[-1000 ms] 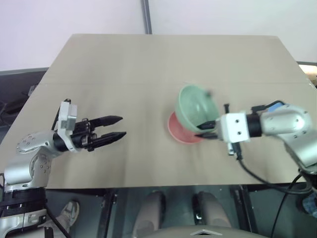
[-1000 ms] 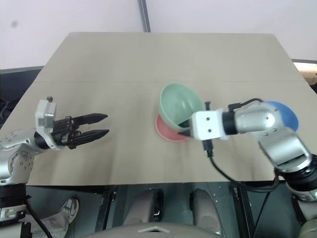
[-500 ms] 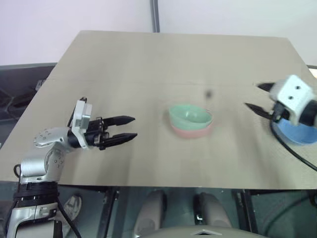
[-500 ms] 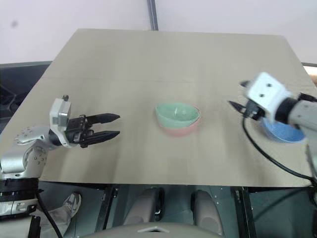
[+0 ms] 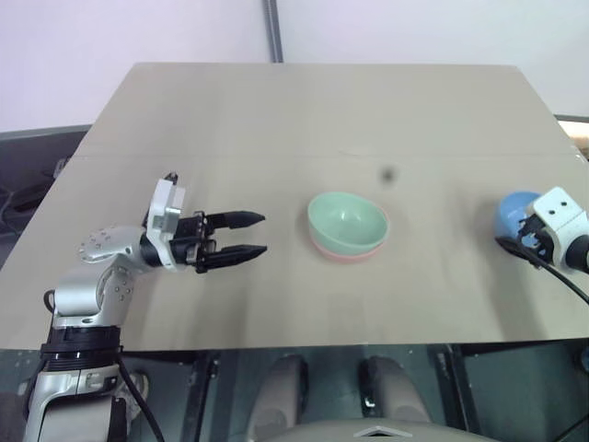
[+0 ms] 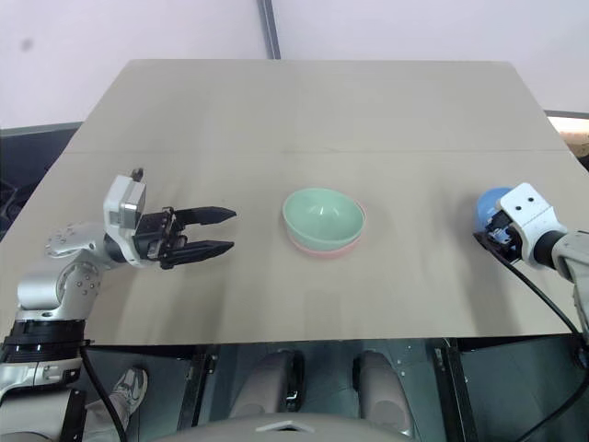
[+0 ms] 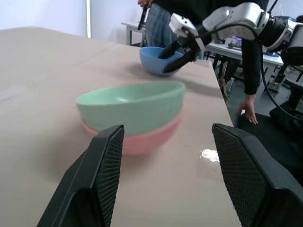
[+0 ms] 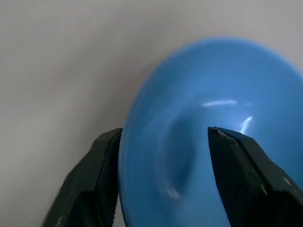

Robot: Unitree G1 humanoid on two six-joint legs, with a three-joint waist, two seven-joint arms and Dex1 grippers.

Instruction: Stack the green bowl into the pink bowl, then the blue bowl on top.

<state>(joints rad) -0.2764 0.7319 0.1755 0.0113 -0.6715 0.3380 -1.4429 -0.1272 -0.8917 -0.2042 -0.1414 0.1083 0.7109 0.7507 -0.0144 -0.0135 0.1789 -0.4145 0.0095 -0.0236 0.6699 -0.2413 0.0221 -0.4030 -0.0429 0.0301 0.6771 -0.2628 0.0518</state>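
Both claws are up over the desk (image 5: 276, 120). On the robot's left, the left claw (image 5: 250, 235) hangs level above the desk top with its two black fingers spread apart and nothing between them, pointing across at the nested bowls. Over at the desk's right edge, the right claw (image 7: 176, 53) is at the blue bowl (image 8: 213, 137): from its wrist, one finger (image 8: 92, 179) sits outside the near rim and the other (image 8: 246, 175) lies over the inside, so the rim stands between parted fingers. Whether they are actually pressing on it I cannot tell.

The green bowl (image 5: 346, 221) sits inside the pink bowl (image 7: 142, 141) near the middle of the desk, upright, with just a band of pink showing beneath the green rim. The green bowl is empty, a pale mint colour, smooth and plain. The blue bowl is a bright sky blue, glossy, and also empty; it is well apart from the stacked pair, close to the right-hand edge, and partly hidden behind the claw's white housing in the head views. From the left wrist, a person stands beyond the desk's far side, one hand (image 7: 247, 109) hanging down.
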